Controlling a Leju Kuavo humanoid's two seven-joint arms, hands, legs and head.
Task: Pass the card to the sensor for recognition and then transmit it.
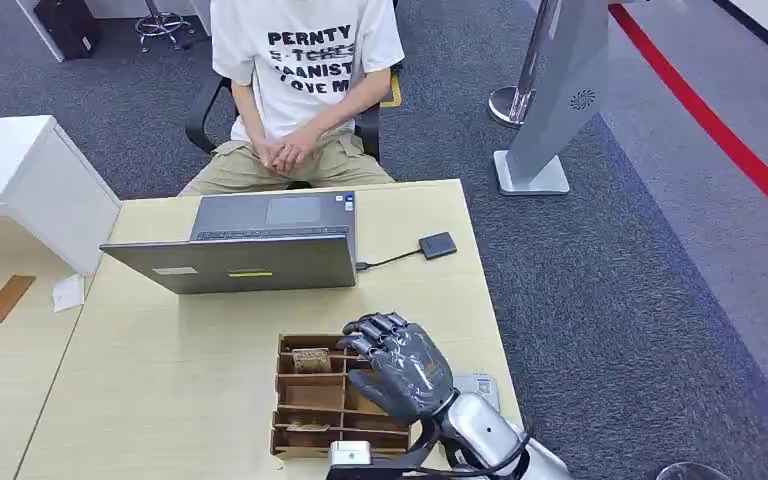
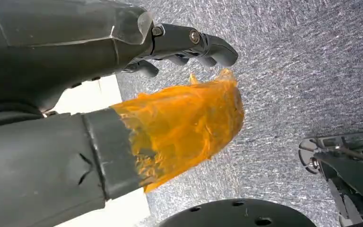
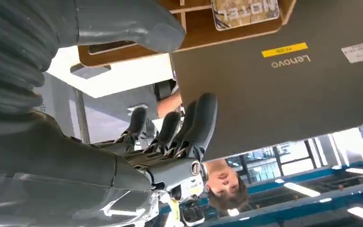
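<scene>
A card (image 1: 311, 359) with a pale printed face lies in the far-left compartment of the wooden divider box (image 1: 282, 400) on the table. My right hand (image 1: 400, 365) hovers over the box's right side, fingers spread toward the card and holding nothing. In the right wrist view the card (image 3: 246, 10) sits in the box (image 3: 194, 29) beyond my right hand (image 3: 170, 137). The black square sensor (image 1: 438, 245) lies on the table right of the laptop, with a cable attached. My left hand (image 2: 66, 56) hangs over carpet with nothing in it, its thumb wrapped in orange tape (image 2: 189, 123).
A grey laptop (image 1: 250, 262) stands open between the box and a seated person (image 1: 300, 90). A small grey item (image 1: 475, 383) lies beside the box on the right. The table's right edge (image 1: 495, 320) is close. A white cabinet (image 1: 20, 170) stands left, a kiosk stand (image 1: 550, 110) far right.
</scene>
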